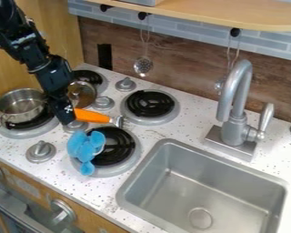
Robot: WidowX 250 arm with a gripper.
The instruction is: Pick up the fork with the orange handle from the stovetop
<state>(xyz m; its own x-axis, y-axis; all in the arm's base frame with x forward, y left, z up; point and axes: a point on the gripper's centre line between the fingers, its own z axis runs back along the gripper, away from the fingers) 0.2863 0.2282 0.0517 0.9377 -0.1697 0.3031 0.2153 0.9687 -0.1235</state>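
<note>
Black and pointed downward, the end effector (67,119) is left of centre, above the stove top. We cannot tell how far it is spread, as its tip is seen against dark parts. It meets the left end of an orange handle (92,116) in our view, and we cannot tell whether it grips the handle or only overlaps it. The handle runs rightward to a metal end (118,121) between two burners. We see the black arm (42,61) enter from the upper left corner and slant down to the right, its last section steeper, almost upright.

Just behind the end effector, we make out a round, metal-rimmed piece (83,94), tilted and partly hidden. To the left, a steel pot (21,106) sits on a burner (26,133) with a black coil. Below the handle, a blue, lobed object (85,150) overlaps the left side of the nearest burner (120,150). Two more burners are farther back, with grey knobs among them.

On the right of the white, speckled bench (157,132), we find a steel sink (199,191) and a grey faucet (235,123). Behind, a slotted utensil (143,66) hangs before a wood-patterned wall (184,73).
</note>
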